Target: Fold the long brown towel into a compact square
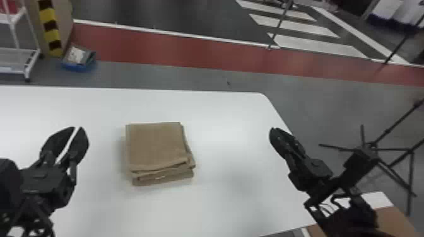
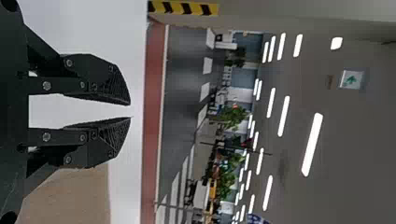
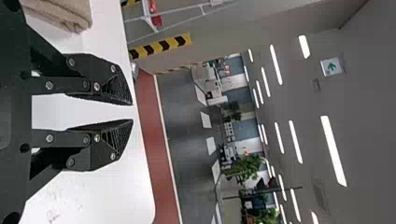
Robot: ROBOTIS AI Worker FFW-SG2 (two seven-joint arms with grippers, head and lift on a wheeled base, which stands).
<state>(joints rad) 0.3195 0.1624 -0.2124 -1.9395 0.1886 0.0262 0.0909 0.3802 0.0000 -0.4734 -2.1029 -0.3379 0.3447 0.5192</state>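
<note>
On the white table [image 1: 227,195], the brown towel [image 1: 156,145] lies flat as a thick, roughly square stack of folded layers. Its top layer is smooth; along the side nearest the robot and the robot's right side, the layers underneath stick out a little, so the edges are uneven. The towel sits between the two grippers, apart from both, closer to the left one.

The left gripper [image 1: 77,128] hangs over the table to the left of the towel, its fingers parted by a narrow gap. The left wrist view shows that slim gap too, running between the flat pads, with nothing held. The right gripper [image 1: 273,129] is well to the right of the towel, near the table's right edge. From the head view its fingers overlap, but the right wrist view shows them also slightly parted and holding nothing. Part of the towel shows beyond the fingers there.

Past the table's far edge, a blue bin [image 1: 78,67] stands on the floor, with grey and whitish contents [image 1: 76,55] I can't identify. Next to it is a column with black and yellow stripes [image 1: 50,28]. Further left, a white cart [image 1: 26,67] has a low shelf and a higher one; something red [image 1: 10,7] is at the higher shelf, too blurred to name.
</note>
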